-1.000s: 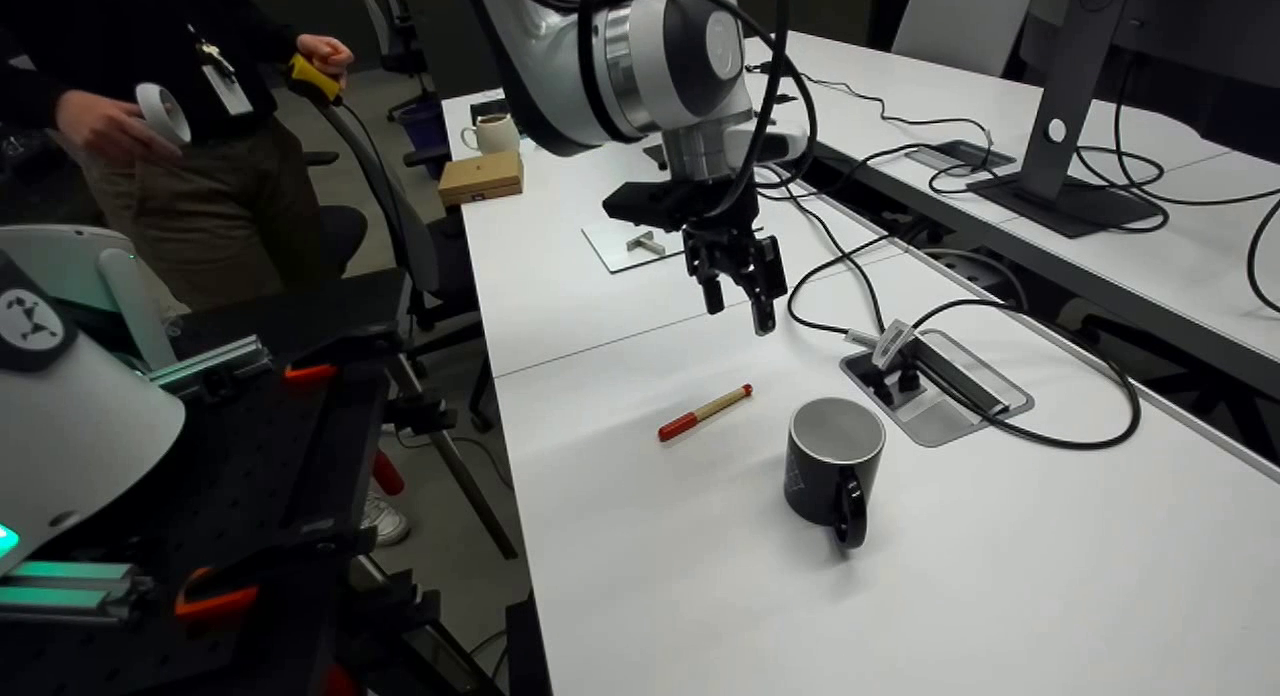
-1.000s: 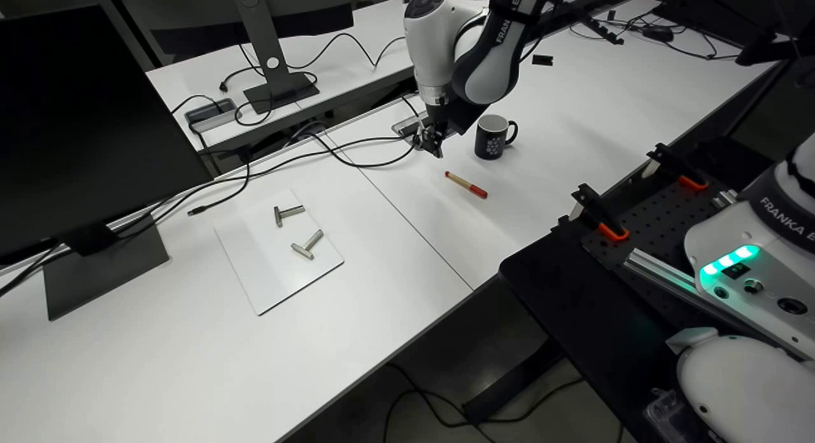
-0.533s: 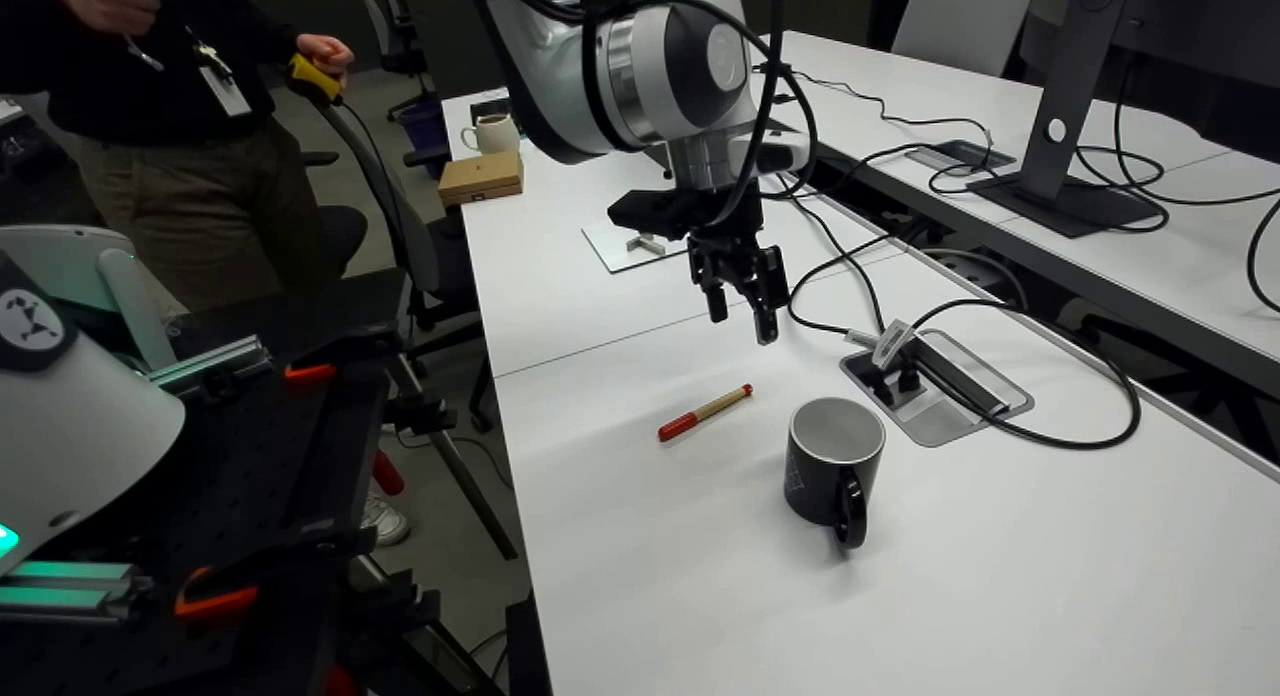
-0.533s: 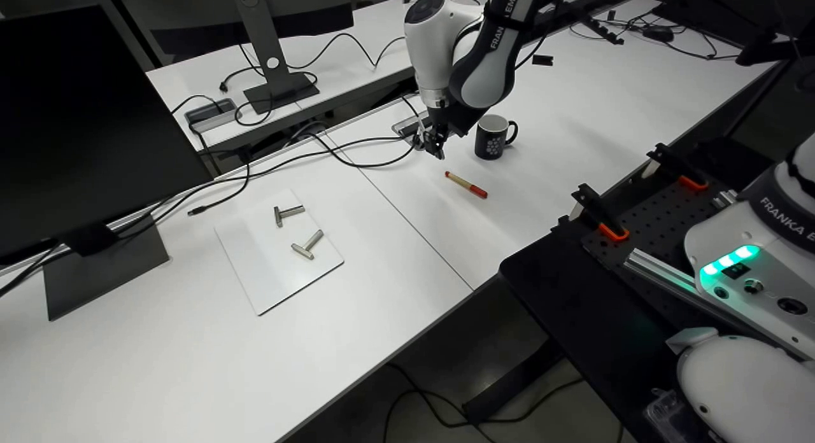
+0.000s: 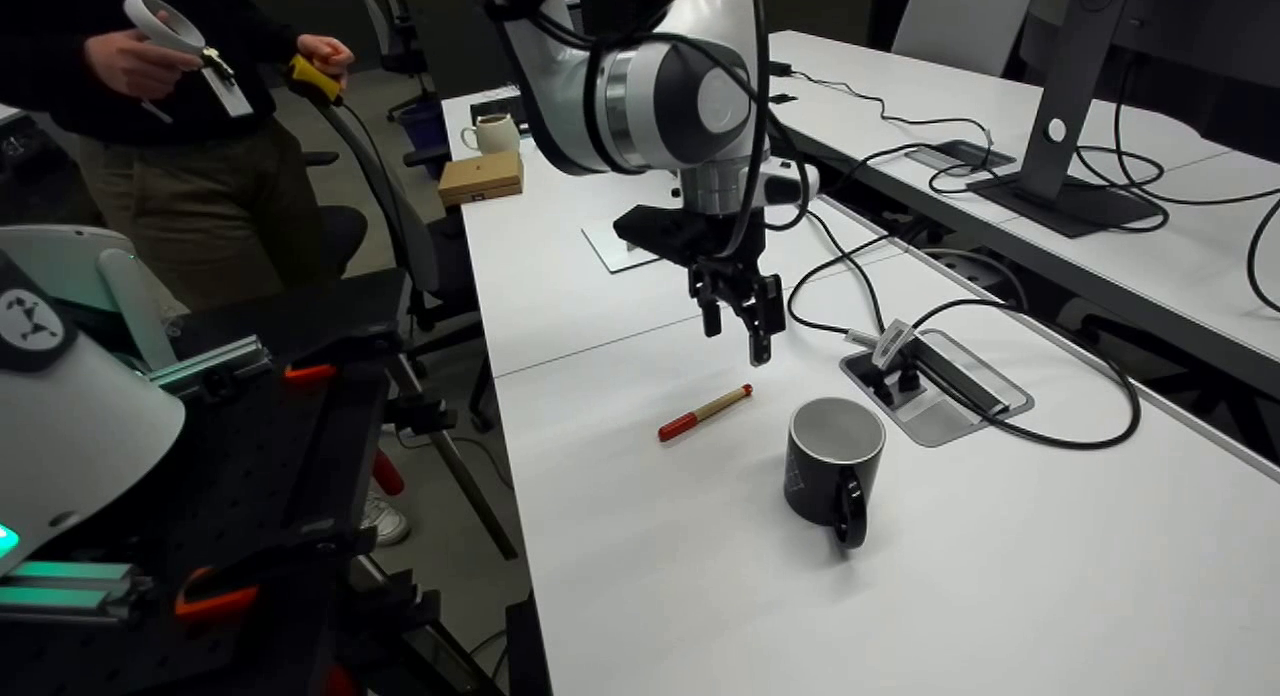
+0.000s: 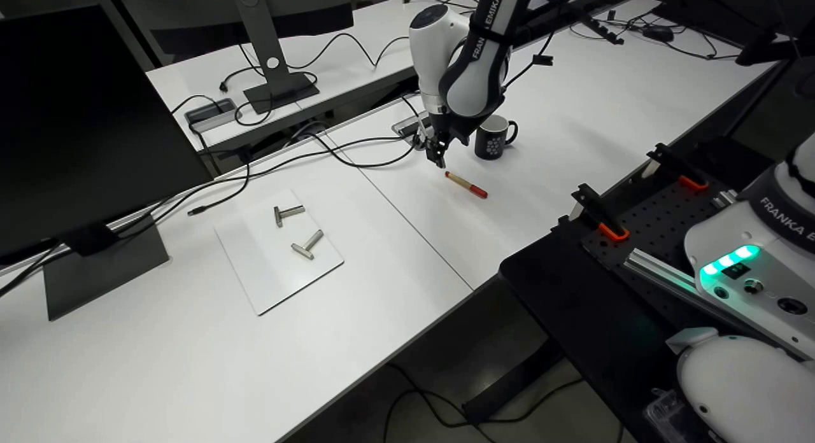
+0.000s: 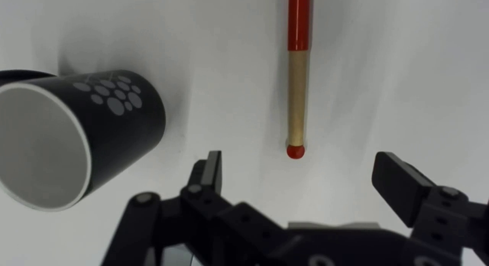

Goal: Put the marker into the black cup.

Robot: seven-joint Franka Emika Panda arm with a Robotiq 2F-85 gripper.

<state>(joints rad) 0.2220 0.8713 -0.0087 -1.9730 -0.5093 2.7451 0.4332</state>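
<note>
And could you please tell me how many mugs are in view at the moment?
2: the black cup stands upright, apart from the marker, and a cream mug stands behind the cardboard box in an exterior view. Others could be hidden behind the arm.

A robot arm (image 6: 470, 86) hangs over a white counter (image 6: 356, 316) with an inset cable panel (image 5: 935, 418) in an office-like robotics lab furnished with a computer monitor (image 6: 95, 131) and gray chair (image 5: 960, 21).
</note>
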